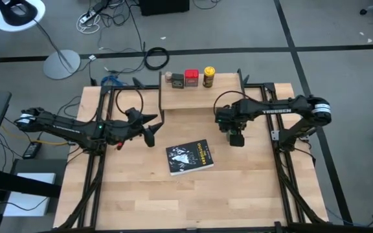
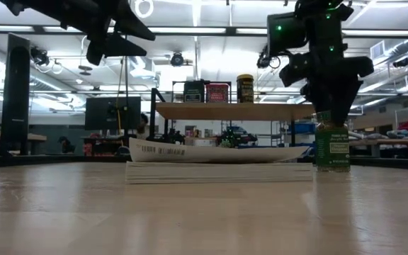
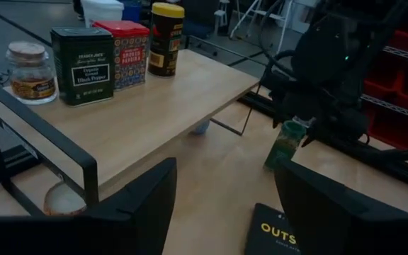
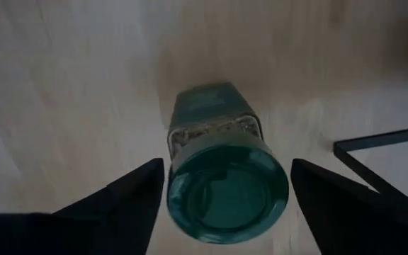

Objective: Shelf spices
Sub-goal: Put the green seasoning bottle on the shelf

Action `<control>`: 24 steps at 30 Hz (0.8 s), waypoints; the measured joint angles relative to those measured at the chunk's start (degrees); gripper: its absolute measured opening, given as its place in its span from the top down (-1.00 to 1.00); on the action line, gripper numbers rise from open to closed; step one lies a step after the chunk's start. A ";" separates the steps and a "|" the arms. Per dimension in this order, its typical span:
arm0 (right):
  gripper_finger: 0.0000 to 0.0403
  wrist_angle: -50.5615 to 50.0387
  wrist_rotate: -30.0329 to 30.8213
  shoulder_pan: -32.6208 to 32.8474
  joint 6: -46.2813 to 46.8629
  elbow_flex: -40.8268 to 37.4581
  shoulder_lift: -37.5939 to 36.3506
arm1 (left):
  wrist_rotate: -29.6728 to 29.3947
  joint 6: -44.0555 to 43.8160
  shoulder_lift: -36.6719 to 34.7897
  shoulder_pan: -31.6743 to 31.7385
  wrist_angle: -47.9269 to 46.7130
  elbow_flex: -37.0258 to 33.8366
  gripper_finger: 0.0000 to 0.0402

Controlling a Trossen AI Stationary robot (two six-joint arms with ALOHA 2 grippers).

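A: Where does the right hand sit?

B: Just right of the frame's centre in the high view, directly over the green-topped jar. The right wrist view looks down on the jar's green lid between the two dark fingers, which are spread, one on each side, with a gap to the lid on both sides. So the hand is released, not clamped on the jar.

A: And the jar itself?

B: Upright on the worktop, right of the black book and in front of the shelf. In the low view it stands at right of centre, beneath the dark hand.

A: What is on the shelf?

B: Four containers in a row along its far edge, upper centre of the high view: the pale little jar, the dark green-black tin, the red tin and the yellow-topped jar.

A: The left hand?

B: Left of centre in the high view, beside the shelf's near left corner and raised above the worktop. Its fingers stand wide apart, holding nothing.
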 joint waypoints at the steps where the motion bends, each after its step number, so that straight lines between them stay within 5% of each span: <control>1: -0.48 -0.06 -0.12 -0.07 -0.35 0.00 0.35 | 0.00 0.01 0.00 0.00 -0.01 0.00 -0.21; 9: 0.02 -0.40 -2.04 -0.31 -2.05 0.00 1.19 | 0.00 0.07 0.00 0.00 -0.06 0.00 -0.21; 24: 0.02 -1.34 -3.23 0.84 -2.30 3.75 -2.89 | -0.02 0.07 0.00 0.00 -0.05 0.00 -0.21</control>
